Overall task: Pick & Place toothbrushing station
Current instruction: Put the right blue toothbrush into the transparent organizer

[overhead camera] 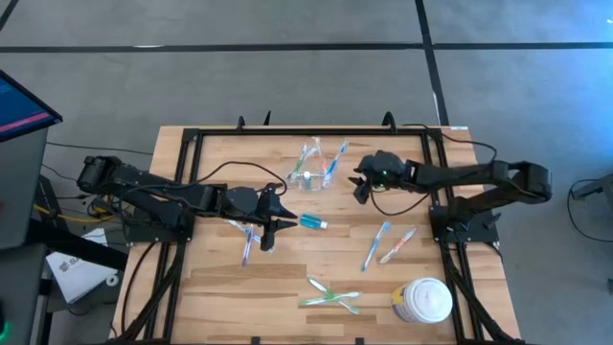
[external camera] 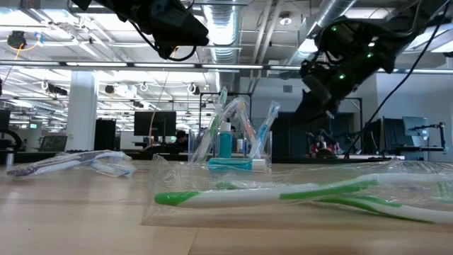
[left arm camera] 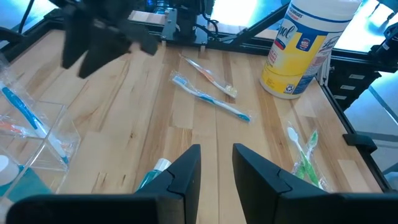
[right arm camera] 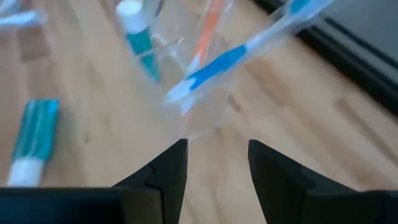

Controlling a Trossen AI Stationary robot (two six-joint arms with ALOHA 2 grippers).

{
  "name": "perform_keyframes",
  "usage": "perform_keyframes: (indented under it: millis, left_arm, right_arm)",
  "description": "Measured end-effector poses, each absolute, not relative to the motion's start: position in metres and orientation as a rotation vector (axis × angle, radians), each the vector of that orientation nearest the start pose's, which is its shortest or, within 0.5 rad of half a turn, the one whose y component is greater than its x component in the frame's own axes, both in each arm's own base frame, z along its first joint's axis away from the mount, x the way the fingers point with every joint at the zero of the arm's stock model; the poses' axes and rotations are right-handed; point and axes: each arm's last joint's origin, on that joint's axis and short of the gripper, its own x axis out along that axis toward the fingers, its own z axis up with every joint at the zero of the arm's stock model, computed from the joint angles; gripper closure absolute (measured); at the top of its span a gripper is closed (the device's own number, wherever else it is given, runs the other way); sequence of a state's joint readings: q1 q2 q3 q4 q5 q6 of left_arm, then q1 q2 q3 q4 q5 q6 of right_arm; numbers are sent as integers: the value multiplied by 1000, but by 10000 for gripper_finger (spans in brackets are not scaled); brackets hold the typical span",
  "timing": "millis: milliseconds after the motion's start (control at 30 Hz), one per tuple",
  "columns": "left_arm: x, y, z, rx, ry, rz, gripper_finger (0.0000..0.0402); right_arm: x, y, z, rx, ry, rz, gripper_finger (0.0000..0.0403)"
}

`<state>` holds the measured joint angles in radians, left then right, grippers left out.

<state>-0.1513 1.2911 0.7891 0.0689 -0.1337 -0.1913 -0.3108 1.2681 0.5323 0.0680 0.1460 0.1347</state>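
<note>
Right pincer hangs open and empty just beside the clear plastic holder; steer it to the blue-handled toothbrush on the desk, gripping mid-handle.

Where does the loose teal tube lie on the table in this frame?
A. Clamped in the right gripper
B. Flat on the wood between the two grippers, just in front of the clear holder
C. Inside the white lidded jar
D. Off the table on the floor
B: in the high view the teal tube lies flat on the table, between the left gripper and the right gripper, just in front of the clear holder.
</note>
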Motion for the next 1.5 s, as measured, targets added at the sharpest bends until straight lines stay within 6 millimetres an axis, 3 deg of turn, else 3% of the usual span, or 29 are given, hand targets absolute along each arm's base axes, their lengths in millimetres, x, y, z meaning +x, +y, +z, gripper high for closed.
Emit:
perform_keyframes:
  millis: [367, 900, 1233, 1500]
  left_arm:
    - [276, -38, 251, -127, 428, 24, 314]
    - [276, -38, 252, -125, 426, 23, 314]
    - [276, -38, 252, -125, 423, 23, 314]
    - [276, -38, 252, -125, 421, 23, 314]
  right_arm:
    - [205, -33, 186, 183, 791, -305, 243]
    - [199, 22, 178, 79, 977, -43, 243]
    - [212, 58, 167, -33, 1191, 57, 243]
    - [228, 75, 166, -127, 1351, 50, 243]
